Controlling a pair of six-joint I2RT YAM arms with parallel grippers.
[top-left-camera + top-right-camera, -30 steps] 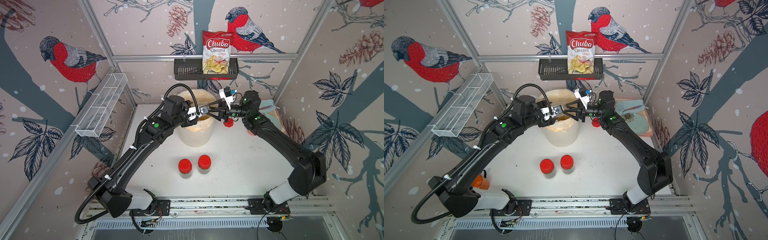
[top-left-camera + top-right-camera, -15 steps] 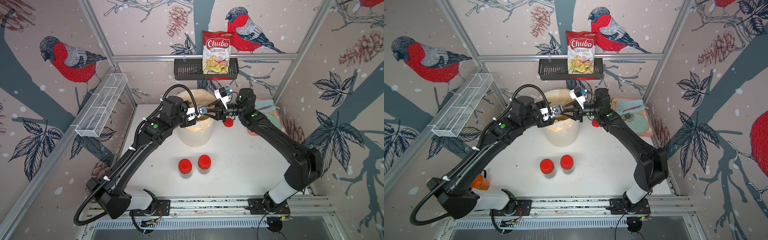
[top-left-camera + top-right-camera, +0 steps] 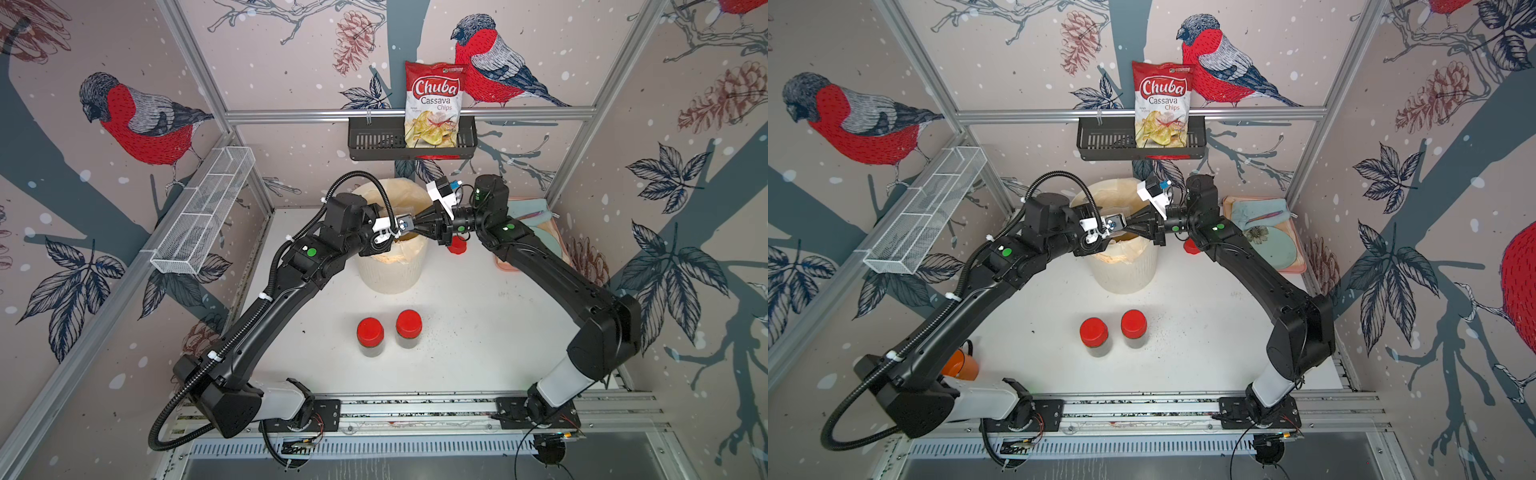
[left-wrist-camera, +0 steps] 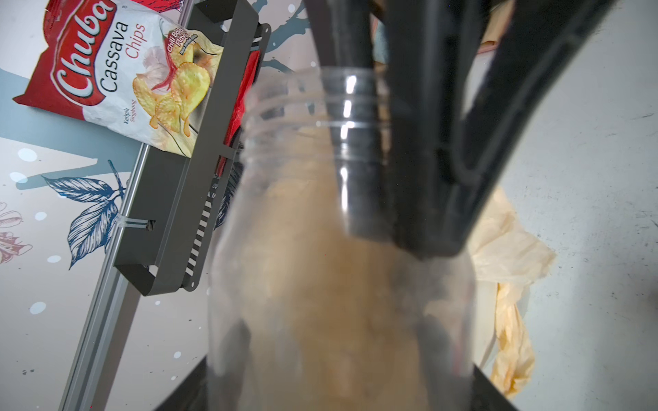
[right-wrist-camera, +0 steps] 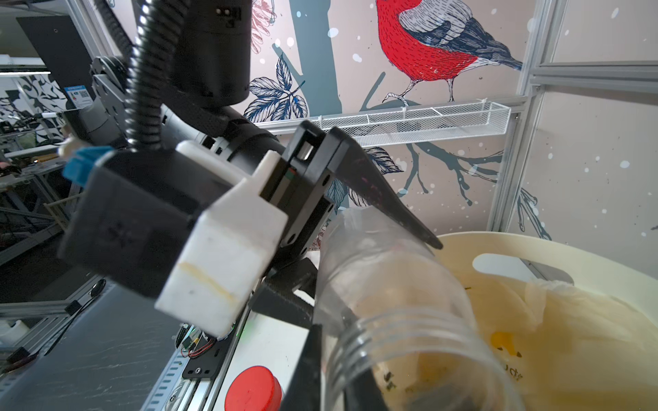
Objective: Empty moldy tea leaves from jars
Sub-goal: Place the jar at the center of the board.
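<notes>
- No dark mass of tea leaves shows through the clear walls of the 2 closed jars (image 3: 409, 328). These stand upright side by side on the table (image 3: 478, 332) near its front, red lids on, well apart from both grippers.
- A 3rd one, the open jar (image 5: 391, 284), hangs in the air over the mouth of the white bin (image 3: 392, 274). It is tipped well over, threaded mouth toward the right arm, and the yellowish liner (image 5: 569, 320) shows through its clear walls.
- The left gripper (image 3: 398, 227) is clamped across the open jar's body, 1 finger on each side.
- The right gripper (image 3: 416, 224) has its jaws pressed together at the jar's mouth. In the wrist views 1 finger sits inside the neck and 1 outside, pinching the wall.
- A loose red lid (image 3: 457, 246) lies on the table just beside the bin, under the right wrist.
- Dark crumbs (image 3: 1158, 322) dot the table just beside the closed jars.
</notes>
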